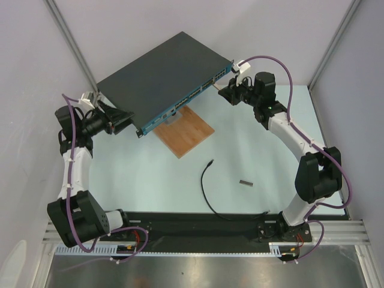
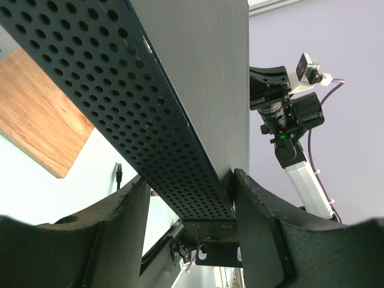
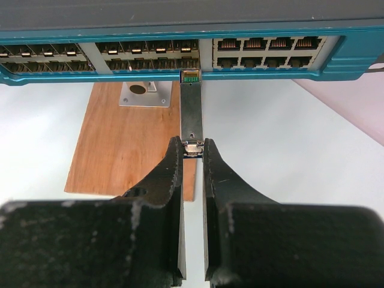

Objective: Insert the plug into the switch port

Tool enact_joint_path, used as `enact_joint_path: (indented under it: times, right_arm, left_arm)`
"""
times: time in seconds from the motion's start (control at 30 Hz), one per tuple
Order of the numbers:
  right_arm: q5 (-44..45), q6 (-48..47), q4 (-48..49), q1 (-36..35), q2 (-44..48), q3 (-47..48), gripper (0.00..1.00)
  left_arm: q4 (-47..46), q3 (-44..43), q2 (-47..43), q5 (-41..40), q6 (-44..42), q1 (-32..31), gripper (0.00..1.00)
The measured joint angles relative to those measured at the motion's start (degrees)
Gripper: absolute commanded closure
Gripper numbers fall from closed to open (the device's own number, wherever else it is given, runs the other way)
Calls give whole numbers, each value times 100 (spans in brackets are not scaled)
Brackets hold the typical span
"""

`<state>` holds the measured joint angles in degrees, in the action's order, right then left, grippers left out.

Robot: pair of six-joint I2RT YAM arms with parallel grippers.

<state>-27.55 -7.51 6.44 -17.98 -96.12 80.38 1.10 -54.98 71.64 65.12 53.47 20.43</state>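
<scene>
While the plug (image 1: 210,162) lies loose on the worktop (image 1: 144,180) at the end of its thin black cable (image 1: 203,183), neither arm has it. It sits just in front of the wooden board (image 1: 186,131), well apart from both grippers and from the network switch (image 1: 162,72).

Right gripper (image 3: 192,147): jaws nearly closed, only a thin gap, pinching the rear end of a grey metal module (image 3: 191,111). The module points straight out from the jaws. Its front tip is right at the lower edge of the teal front strip (image 3: 354,51), below the switch ports (image 3: 255,43). Can't tell if the tip is inside a slot or just touching the strip.

Left gripper (image 2: 191,180): jaws wide apart, straddling the switch's end, with the perforated side panel (image 2: 120,102) between them. Both fingers (image 2: 258,210) sit against the box, one on each face, so it's clamped.

A second short grey metal piece (image 1: 246,182) lies on the worktop right of the cable, touching nothing.
</scene>
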Motion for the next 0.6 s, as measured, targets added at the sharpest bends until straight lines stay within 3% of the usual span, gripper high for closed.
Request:
enact_joint_path:
  times: [0.6]
  right_arm:
    - [-26, -7, -17, 11, 44, 0, 100]
  left_arm:
    - [0, -24, 37, 35, 0, 2, 100]
